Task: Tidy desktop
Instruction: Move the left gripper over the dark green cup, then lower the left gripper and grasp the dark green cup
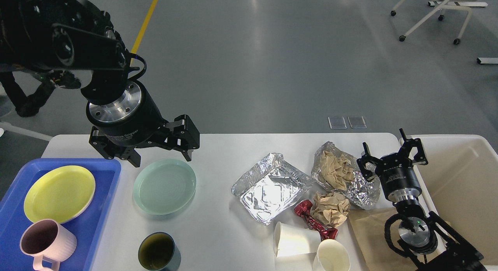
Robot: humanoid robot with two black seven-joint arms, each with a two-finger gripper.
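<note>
While my left end effector (157, 148) hangs over the far-left part of the counter (218, 224), the nearest thing is the mint-green plate (164, 186): it lies just below and a touch toward me from the fingertips, w/ the far rim almost under them. Fingers are spread wide, nothing between them. One finger sits toward the blue tray (99, 220), the other toward the foil side, so the opening runs roughly left-right across the plate's far rim. Plate is round, so no long axis to line up w/.

Left arm is clearly the nearer one. Right end effector (391, 158) is well apart, over by the cream bin (463, 177) next to the crumpled foil w/ brown paper (344, 173); its fingers also look spread and empty, tho it's small in view so I'd hedge on that.

My read: next move is a swing left over the tray, still empty, to the yellow plate (59, 193). Height gap above the plate is hard to judge from this angle.
</note>
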